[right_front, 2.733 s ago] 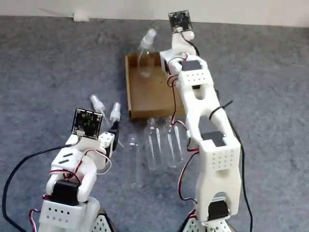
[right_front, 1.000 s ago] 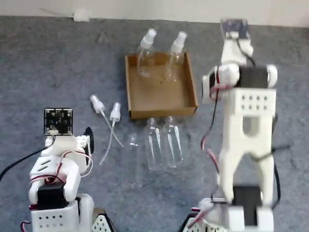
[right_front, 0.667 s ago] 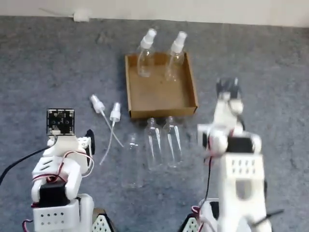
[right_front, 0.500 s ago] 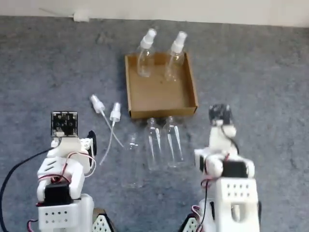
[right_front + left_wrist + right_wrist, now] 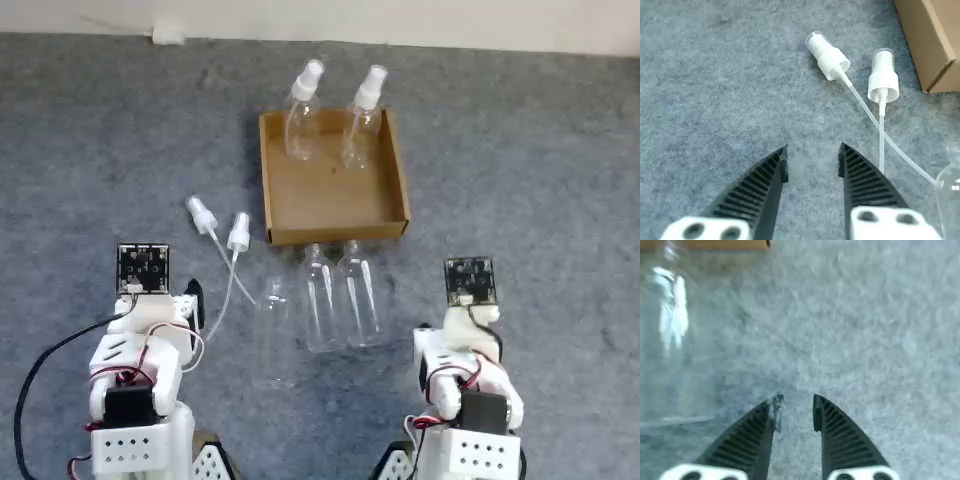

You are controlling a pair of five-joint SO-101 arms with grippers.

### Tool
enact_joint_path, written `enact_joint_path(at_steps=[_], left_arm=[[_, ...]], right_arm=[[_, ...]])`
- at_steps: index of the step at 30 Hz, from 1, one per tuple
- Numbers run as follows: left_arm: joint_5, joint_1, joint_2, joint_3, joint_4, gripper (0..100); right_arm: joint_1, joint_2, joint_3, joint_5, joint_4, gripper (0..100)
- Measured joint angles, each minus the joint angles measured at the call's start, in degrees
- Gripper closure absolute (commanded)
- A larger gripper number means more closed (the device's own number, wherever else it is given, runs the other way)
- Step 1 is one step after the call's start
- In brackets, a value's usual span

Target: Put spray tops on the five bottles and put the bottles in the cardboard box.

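left fingers are moderately parted and hold nothing; two loose spray tops lie on the worktop ahead of their tips, with the cardboard box corner beyond. right fingers stand narrowly apart, empty, an uncapped bottle just beside them. two capped bottles sit in the box, well ahead of both

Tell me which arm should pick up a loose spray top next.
Left. The left end effector is open with two loose spray tops just ahead; the right end effector faces carpet beside a bottle.
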Motion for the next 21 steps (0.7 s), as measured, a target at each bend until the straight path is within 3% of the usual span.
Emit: enact_joint_path(at_steps=[14,21], left_arm=[[0.0,-0.18,0.09,0.0,19.25,88],[0.0,-0.18,0.09,0.0,20.22,88]], right_arm=[[0.18,-4.13,2.55,0.09,-0.09,94.3],[0.18,-4.13,2.55,0.09,-0.09,94.3]])
